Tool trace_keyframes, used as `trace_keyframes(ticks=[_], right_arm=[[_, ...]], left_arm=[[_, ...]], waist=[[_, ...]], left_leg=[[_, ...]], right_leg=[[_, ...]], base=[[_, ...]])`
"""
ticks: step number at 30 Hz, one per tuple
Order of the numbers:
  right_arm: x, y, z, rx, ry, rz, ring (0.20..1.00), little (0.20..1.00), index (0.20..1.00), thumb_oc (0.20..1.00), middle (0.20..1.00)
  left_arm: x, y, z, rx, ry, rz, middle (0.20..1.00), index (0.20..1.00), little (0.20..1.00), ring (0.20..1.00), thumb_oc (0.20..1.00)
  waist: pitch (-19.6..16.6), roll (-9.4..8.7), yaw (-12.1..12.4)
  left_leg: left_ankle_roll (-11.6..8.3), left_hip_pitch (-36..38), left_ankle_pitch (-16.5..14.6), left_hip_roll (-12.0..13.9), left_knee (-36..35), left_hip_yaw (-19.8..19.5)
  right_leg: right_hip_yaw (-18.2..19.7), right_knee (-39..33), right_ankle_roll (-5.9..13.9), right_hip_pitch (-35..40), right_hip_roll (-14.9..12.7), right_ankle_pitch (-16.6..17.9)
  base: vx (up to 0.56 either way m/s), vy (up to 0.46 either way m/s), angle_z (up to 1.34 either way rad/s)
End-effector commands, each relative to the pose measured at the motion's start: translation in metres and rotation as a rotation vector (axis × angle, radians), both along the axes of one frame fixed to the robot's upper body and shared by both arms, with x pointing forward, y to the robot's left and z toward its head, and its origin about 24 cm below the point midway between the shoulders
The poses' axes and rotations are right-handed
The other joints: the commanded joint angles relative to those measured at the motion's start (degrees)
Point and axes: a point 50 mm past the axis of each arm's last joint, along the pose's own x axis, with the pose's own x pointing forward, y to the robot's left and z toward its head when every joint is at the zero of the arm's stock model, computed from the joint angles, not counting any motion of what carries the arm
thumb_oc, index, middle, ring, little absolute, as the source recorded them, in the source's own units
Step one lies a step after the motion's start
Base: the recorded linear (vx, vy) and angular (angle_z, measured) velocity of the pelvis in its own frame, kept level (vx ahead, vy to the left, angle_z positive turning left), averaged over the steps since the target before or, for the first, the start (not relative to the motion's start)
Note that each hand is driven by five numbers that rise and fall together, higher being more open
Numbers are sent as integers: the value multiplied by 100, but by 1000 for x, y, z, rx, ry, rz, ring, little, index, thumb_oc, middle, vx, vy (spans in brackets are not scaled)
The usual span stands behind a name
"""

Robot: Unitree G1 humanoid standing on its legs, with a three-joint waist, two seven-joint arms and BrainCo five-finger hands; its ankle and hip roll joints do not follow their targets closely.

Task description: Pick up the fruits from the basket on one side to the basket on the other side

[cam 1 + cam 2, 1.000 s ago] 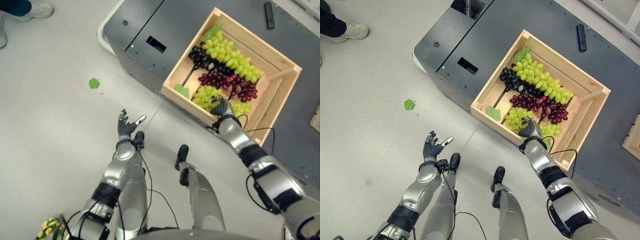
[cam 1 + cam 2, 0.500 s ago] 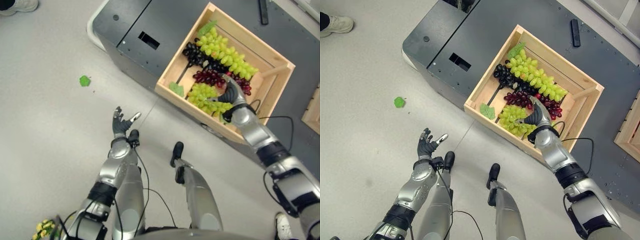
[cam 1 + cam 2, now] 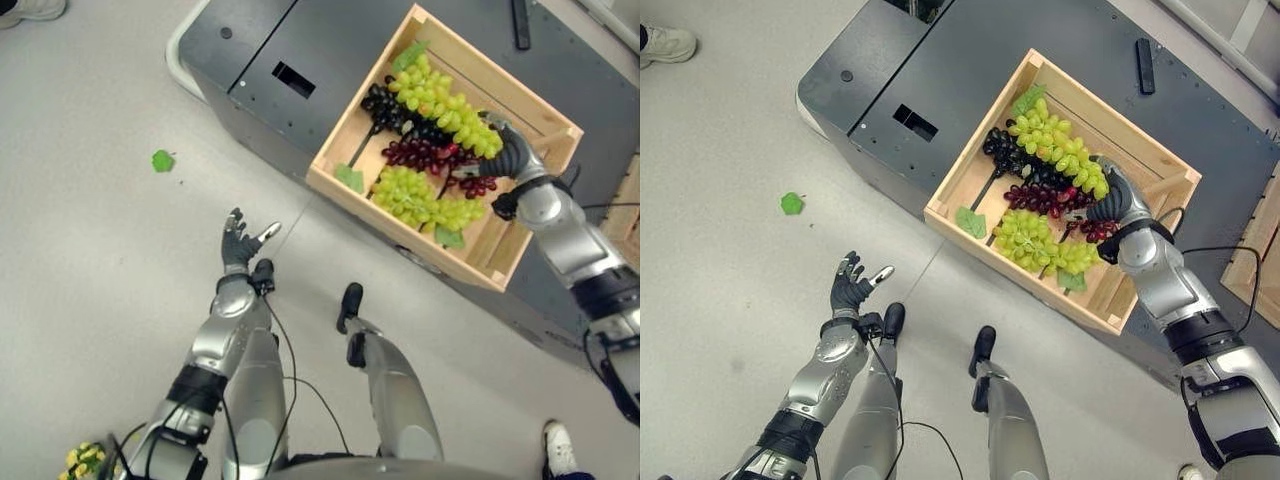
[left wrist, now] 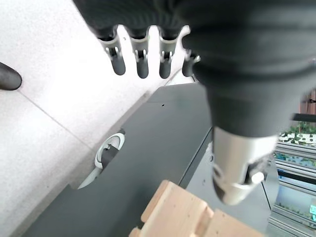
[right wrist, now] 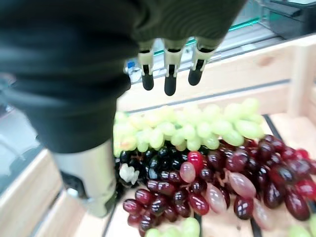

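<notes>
A wooden crate [image 3: 398, 236] on a dark platform holds grape bunches: green grapes [image 3: 445, 100] along the far side, black grapes [image 3: 382, 103], red grapes [image 3: 420, 155] in the middle and a second green bunch [image 3: 410, 195] at the near side. My right hand [image 3: 505, 155] hovers open over the right end of the red and far green bunches, holding nothing. In the right wrist view its straight fingers [image 5: 169, 74] point past the green grapes [image 5: 187, 131] and red grapes [image 5: 222, 182]. My left hand [image 3: 238, 243] is open above the floor, with its fingers [image 4: 143, 59] spread.
The dark grey platform [image 3: 270, 60] carries the crate and a black bar [image 3: 520, 20]. A second wooden crate [image 3: 1255, 260] sits at the right edge. A green leaf [image 3: 162, 160] lies on the floor. A person's shoe [image 3: 30, 8] is at top left. Yellow flowers show at lower left.
My right hand has moved from the near green bunch across the crate to its far right part, above the red grapes. The camera has shifted. The left hand has held still.
</notes>
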Motion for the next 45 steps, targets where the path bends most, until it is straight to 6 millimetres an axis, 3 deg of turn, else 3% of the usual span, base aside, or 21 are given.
trace_keyframes(ticks=[1, 10, 13, 19, 27, 34, 45], right_arm=[[5, -5, 34, -143, -84, -69, 1000, 1000, 1000, 1000, 1000], [33, -2, 9, -464, 71, -228, 1000, 1000, 1000, 1000, 1000], [35, -10, -18, -563, 175, -285, 1000, 1000, 1000, 1000, 1000], [30, -20, -62, -482, 286, -327, 1000, 1000, 1000, 1000, 1000], [17, -21, -102, -363, 349, -318, 1000, 1000, 1000, 1000, 1000], [13, -24, -112, -277, 360, -317, 1000, 1000, 1000, 1000, 1000], [7, 1, -86, -38, 175, -142, 1000, 1000, 1000, 1000, 1000]], left_arm=[[-2, 4, 20, 14, -99, -1, 1000, 1000, 1000, 1000, 1000], [-1, -7, 18, 15, -97, -17, 1000, 1000, 1000, 1000, 1000], [1, -12, 19, 18, -104, -30, 1000, 1000, 1000, 1000, 1000], [5, -18, 19, 15, -103, -36, 1000, 1000, 1000, 1000, 1000], [8, -21, 19, 12, -96, -33, 1000, 1000, 1000, 1000, 1000], [8, -21, 18, 12, -91, -34, 1000, 1000, 1000, 1000, 1000], [7, -8, 20, 5, -90, 22, 1000, 1000, 1000, 1000, 1000]], waist=[[-75, -311, 66], [-75, -162, 238], [-75, -88, 292], [-75, 2, 299], [-75, 48, 258], [-75, 52, 206], [-75, -168, 7]], left_leg=[[-2, 16, -676, -102, 378, 100], [-22, -215, -643, -124, 428, -5], [-39, -311, -617, -135, 425, -64], [-39, -417, -596, -162, 453, -94], [-34, -429, -601, -169, 466, -78], [-30, -438, -602, -176, 473, -45], [-29, -364, -627, -118, 464, -1]], right_leg=[[110, -829, 267, 348, -353, 140], [38, -804, 251, 199, -350, 139], [0, -789, 247, 129, -346, 131], [-33, -759, 247, 42, -353, 131], [-24, -728, 248, 10, -379, 120], [2, -718, 248, -12, -381, 117], [57, -697, 243, -16, -354, 90]], base=[[0, 0, 0], [-4, -6, 4], [1, -6, 11], [0, -2, 2], [0, 0, 0], [0, 0, 0], [0, 0, 0]])
